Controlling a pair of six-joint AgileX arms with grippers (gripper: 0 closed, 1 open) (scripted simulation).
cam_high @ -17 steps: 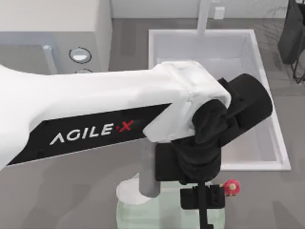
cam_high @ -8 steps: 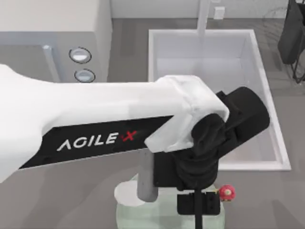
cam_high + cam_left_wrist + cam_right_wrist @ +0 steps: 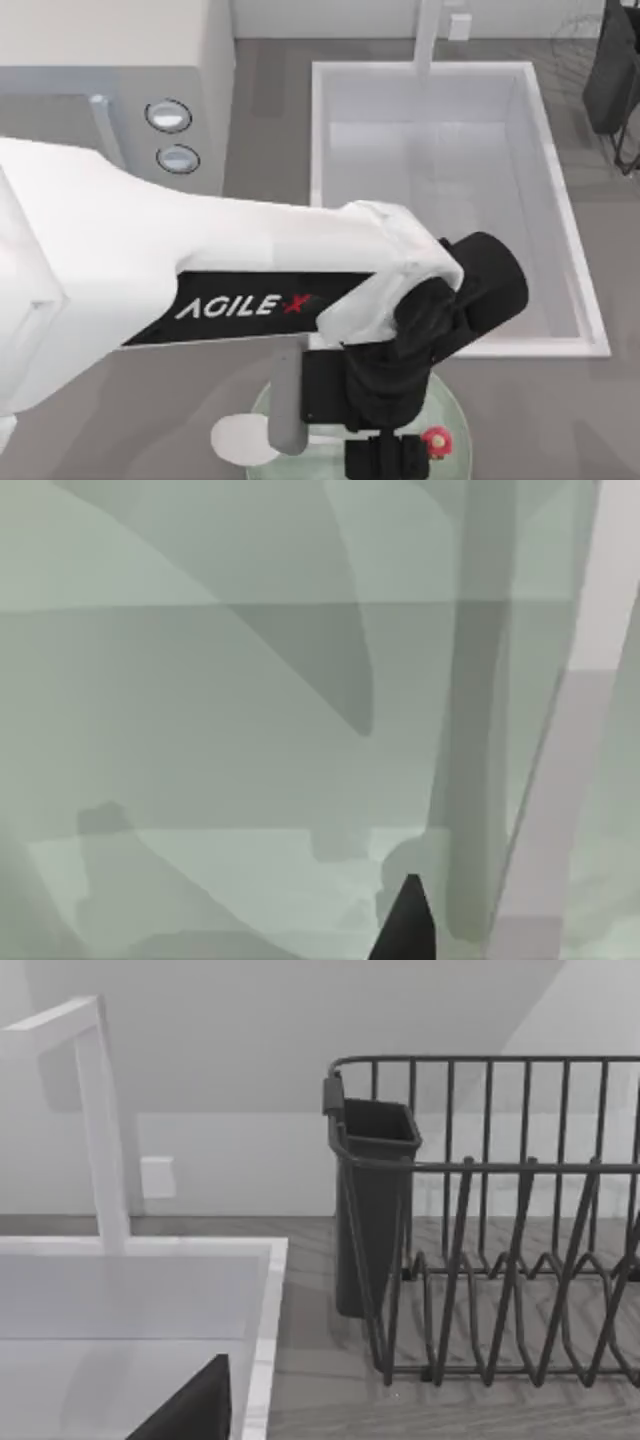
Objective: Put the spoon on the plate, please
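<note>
Pale mint-green plate (image 3: 452,408), white-bowled white-handled spoon (image 3: 285,410), white sink (image 3: 560,200), red tip on the spoon's handle.

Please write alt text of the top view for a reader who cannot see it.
The left arm reaches across the table, its gripper low over the mint-green plate. The spoon lies with its white bowl over the plate's left edge, below a white sink.

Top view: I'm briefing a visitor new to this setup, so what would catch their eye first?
First, the big white left arm, sweeping in from the left across the table to the near edge. There its left gripper hangs over the pale green plate, with the spoon lying across the plate's left rim and a tiny red piece at the end of its handle. Behind sits the white sink.
</note>
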